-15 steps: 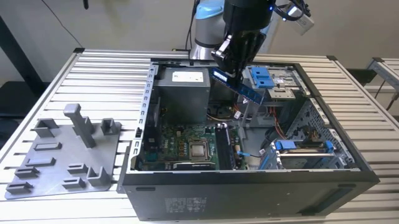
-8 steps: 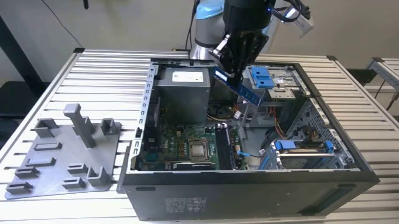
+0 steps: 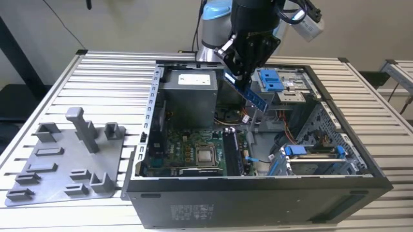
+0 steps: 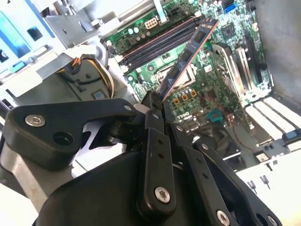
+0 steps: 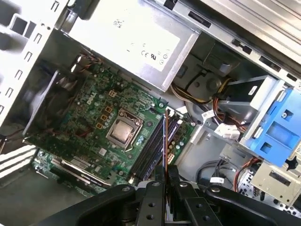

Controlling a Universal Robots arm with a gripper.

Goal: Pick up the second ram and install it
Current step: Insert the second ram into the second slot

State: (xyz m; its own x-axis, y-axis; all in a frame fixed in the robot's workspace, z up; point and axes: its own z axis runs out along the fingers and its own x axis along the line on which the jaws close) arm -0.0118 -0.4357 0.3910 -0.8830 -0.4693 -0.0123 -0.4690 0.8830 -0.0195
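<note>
Above motherboard [image 3: 187, 140], jaws pinch second ram [image 4: 188, 56]: thin dark stick, tilted

matt black gripper [image 4: 154, 100], ribbed bare-metal table [image 3: 110, 72].

We see an open computer case [image 3: 258, 205] on a slatted table [image 3: 110, 72]. Inside it: grey power supply [image 3: 188, 99], green motherboard [image 3: 177, 147]. Beside it: a grey fixture plate [image 3: 55, 171].

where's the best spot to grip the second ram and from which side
Pinch the second ram across its flat faces near the middle of its length, coming from its upper long edge, as the claw does now. It is thin and long, so only the faces offer contact, and its lower long edge stays free.
</note>
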